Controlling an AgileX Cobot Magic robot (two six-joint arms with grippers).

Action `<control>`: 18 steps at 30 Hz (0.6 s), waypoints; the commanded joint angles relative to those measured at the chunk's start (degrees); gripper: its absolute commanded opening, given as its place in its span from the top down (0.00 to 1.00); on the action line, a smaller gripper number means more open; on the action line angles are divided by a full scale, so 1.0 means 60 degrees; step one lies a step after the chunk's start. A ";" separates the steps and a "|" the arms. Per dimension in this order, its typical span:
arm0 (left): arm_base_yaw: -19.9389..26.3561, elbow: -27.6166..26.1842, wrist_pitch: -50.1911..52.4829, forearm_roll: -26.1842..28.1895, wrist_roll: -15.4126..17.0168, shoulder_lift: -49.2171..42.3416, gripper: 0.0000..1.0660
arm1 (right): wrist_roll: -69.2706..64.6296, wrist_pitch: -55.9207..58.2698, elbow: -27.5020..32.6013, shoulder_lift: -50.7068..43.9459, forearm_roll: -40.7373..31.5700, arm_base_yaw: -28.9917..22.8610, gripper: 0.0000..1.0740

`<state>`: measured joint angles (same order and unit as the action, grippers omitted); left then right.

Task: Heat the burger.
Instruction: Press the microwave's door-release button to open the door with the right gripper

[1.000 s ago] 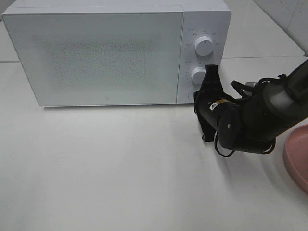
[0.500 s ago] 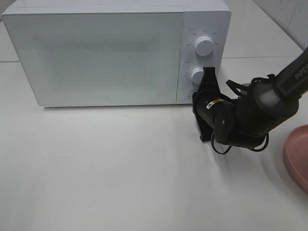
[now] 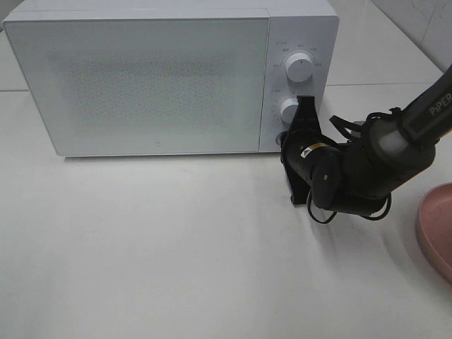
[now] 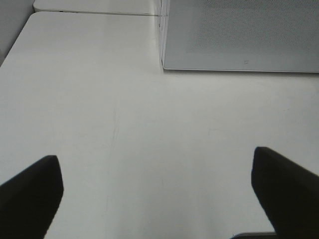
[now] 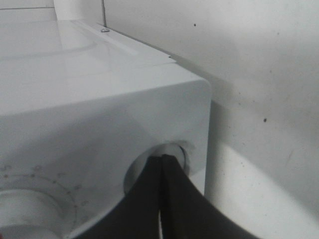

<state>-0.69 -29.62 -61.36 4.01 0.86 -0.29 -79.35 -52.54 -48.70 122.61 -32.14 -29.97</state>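
Now the right hand (image 5: 162,158), its fingers pressed together, touches the round button (image 5: 177,149) low on the control panel of the white microwave (image 3: 141,78). The left hand (image 4: 154,155) hovers spread above the tabletop (image 4: 124,124) before the microwave. No view shows the burger, so I cannot tell where it lies.

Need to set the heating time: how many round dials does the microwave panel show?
2: the upper dial near the panel's top, the lower dial directly beneath it. The right gripper hides the panel's bottom.
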 commanded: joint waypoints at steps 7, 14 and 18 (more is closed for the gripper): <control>-0.0019 0.0019 0.0010 -0.0029 0.0010 -0.0172 0.08 | 0.0286 -0.1050 -0.0697 0.0048 -0.0220 0.0076 1.00; -0.0019 0.0019 0.0010 -0.0029 0.0010 -0.0172 0.08 | 0.0649 -0.1958 -0.1175 0.0382 -0.0821 0.0076 1.00; -0.0019 0.0019 0.0010 -0.0029 0.0010 -0.0172 0.08 | 0.0726 -0.2655 -0.1662 0.0726 -0.1165 0.0076 1.00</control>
<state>-0.69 -29.62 -61.36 4.01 0.86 -0.29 -75.17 -54.77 -53.46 126.05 -40.45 -31.74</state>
